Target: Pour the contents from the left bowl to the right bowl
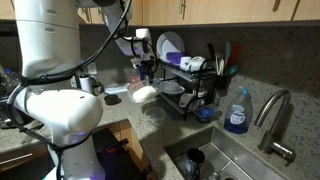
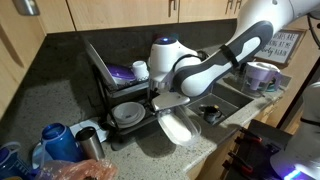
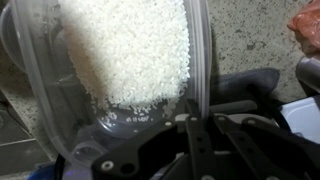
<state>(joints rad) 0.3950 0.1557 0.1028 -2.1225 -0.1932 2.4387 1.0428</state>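
A kitchen with wooden cabinets and a speckled stone counter (image 2: 140, 155). One metal sink (image 1: 250, 165) with one curved faucet (image 1: 272, 110) is at the right, and one black wire dish rack (image 1: 185, 95) stands at the far wall. There are two small bowls.

The left bowl (image 2: 178, 126) is shallow, oblong and clear, with a smooth outside. It hangs tilted above the counter in front of the rack. The single gripper (image 2: 167, 103) has its fingers pinched on the rim of this bowl. In the wrist view the bowl's wall looks half-clear, and many small white grains (image 3: 130, 50) (rice, it seems) lie heaped inside.

The right bowl (image 2: 210, 113) is round and greyish with a darker rim. It stands on the counter just beside the left bowl, toward the sink. One blue soap bottle (image 1: 237, 112) stands near the faucet.
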